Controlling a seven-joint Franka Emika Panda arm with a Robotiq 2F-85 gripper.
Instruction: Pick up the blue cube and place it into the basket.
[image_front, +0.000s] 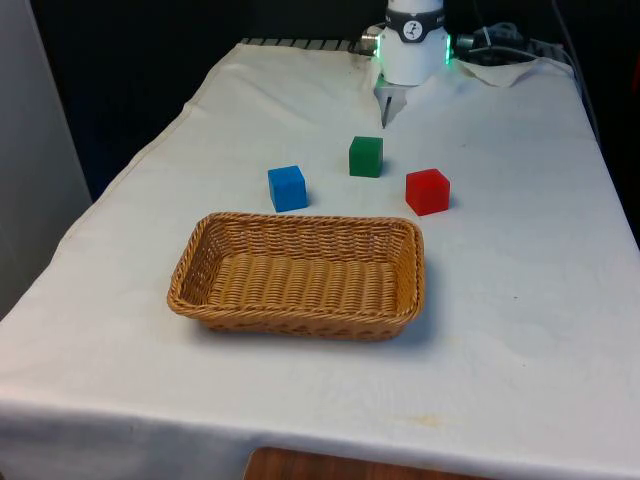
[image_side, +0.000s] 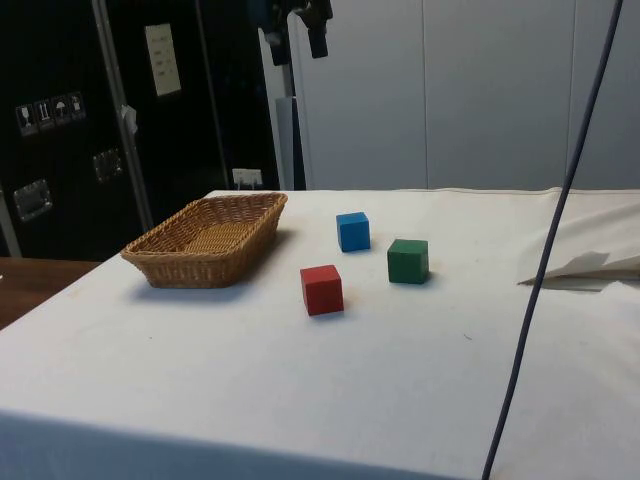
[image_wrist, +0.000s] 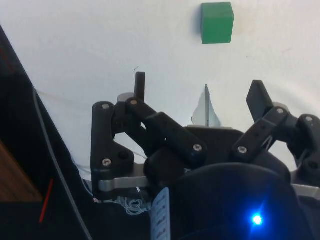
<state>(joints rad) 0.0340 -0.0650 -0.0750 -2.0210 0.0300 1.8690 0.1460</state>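
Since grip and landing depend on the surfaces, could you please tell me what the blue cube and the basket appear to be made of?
The blue cube looks like painted wood or hard plastic: flat, evenly coloured matte faces with crisp edges, so I cannot say which. The basket appears to be woven wicker or rattan, tan, with visible interlaced strands and a braided rim, unlined inside.

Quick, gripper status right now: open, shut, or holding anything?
Black two-finger gripper: open, holding nothing, above the white cloth.
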